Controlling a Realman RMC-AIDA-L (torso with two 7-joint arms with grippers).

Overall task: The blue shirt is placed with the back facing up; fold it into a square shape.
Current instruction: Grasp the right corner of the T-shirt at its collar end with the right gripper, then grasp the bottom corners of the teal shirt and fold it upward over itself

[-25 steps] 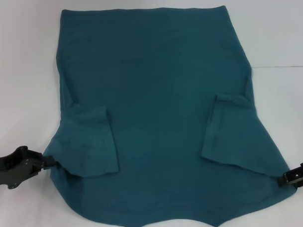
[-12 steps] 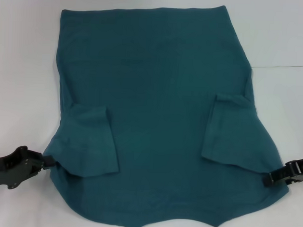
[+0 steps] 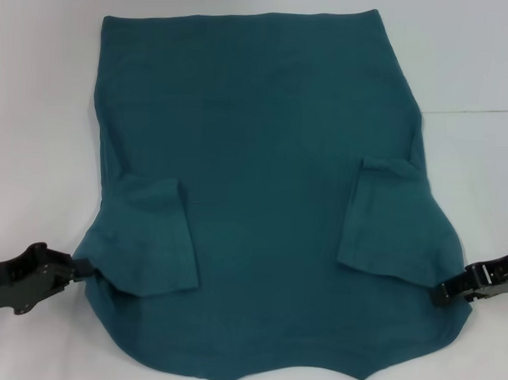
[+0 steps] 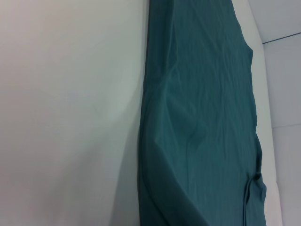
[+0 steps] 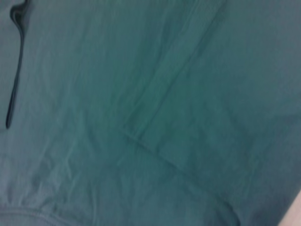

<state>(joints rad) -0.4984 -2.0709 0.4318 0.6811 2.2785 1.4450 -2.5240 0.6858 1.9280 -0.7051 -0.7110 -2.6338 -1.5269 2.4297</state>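
Note:
The blue shirt (image 3: 263, 182) lies spread on the white table, plain side up, its hem at the far end. Both short sleeves are folded inward onto the body: one (image 3: 152, 236) on the left, one (image 3: 386, 220) on the right. My left gripper (image 3: 83, 269) pinches the shirt's left edge just below the left sleeve. At the right edge, below the right sleeve, my right gripper (image 3: 444, 293) is still open at the fabric. Cloth of the blue shirt (image 4: 202, 117) runs beside bare table in the left wrist view. The right wrist view is filled by the blue shirt (image 5: 150, 113), showing a fold line.
The white table (image 3: 40, 107) surrounds the shirt with bare room on both sides and beyond the hem. A thin dark seam (image 3: 474, 110) crosses the table surface at the right. The shirt's near edge lies just inside the bottom of the head view.
My right gripper has moved inward to the left, pushing the shirt's lower right edge with it. The left gripper and the rest of the shirt have stayed put.

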